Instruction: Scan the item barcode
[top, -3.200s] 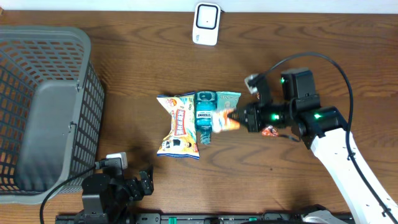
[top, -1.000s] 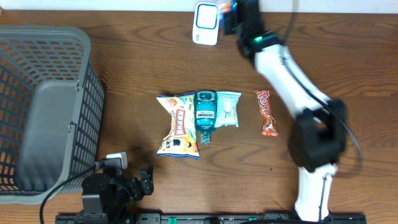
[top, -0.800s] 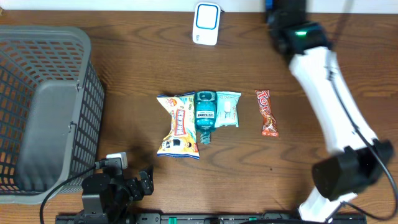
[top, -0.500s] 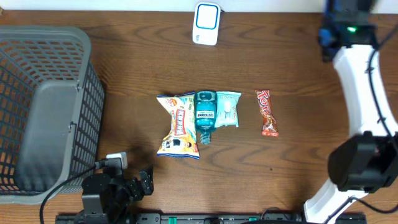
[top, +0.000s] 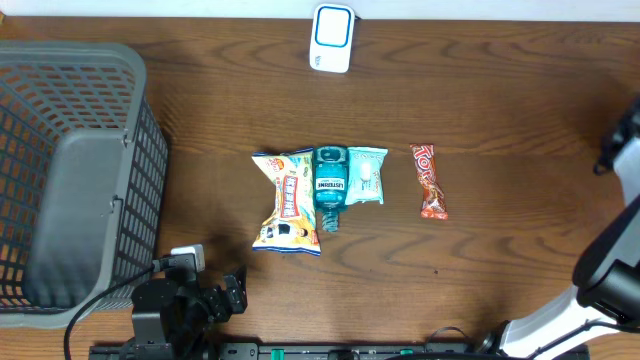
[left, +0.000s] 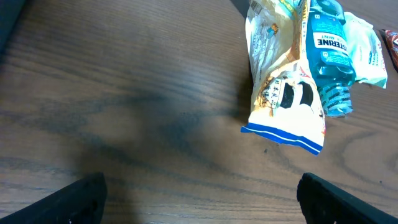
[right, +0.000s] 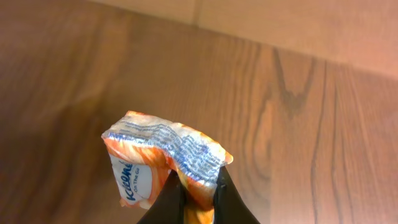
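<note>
- Grey basket (top: 70, 170): far left of overhead view, same spot as before.
- Left gripper (left: 199, 205): lower left in overhead. In the L wrist view the fingers sit in the two bottom corners, spread wide w/ nothing between them but bare table (left: 124, 112). No change vs. earlier frames.
- Snack bag (top: 287, 203): centre of frame, lying flat, touching the blue mouthwash bottle (top: 330, 185) on its right. Neither has moved.
- White scanner (top: 331, 37): top centre, face up. A second ago the R arm's head was right beside it; now nothing is near it.
- Pale green packet (top: 367, 175): touching the bottle's right side, unchanged.
- Red candy bar (top: 430, 180): just right of centre, apart from the cluster, unchanged.
- Right arm (top: 628, 160): half a sec ago its head was in the upper right corner; now only a strip shows at the right edge (gripper itself out of the overhead frame).
- Right gripper (right: 196, 193): R wrist view shows fingertips pressed together, pinching the lower edge of the orange tissue packet (right: 161, 165). Packet is centre of that view, above wood floor, fine print facing the cam; barcode not readable.
</note>
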